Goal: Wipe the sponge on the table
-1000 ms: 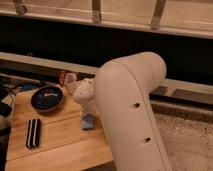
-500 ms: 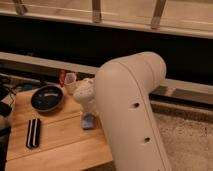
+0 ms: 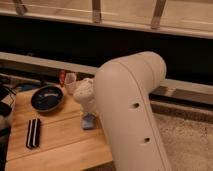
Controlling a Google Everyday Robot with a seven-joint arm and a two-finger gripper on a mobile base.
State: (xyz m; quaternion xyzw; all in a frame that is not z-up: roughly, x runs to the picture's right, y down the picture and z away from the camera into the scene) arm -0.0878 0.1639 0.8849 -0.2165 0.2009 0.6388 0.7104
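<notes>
Here the jaws are closed on the sponge (image 3: 89, 121), bowl (image 3: 47, 98) nearby, arm (image 3: 131, 112) blocking.

arm (image 3: 132, 115): cream-white, smooth rounded shell | two small dark holes | jaws: white housing, low over table (image 3: 60, 142)

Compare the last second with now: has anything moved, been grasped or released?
Nothing visibly changed. The tool stays closed on the blue sponge near the right edge of the wooden table. The dark bowl and the black object are where they were.
</notes>
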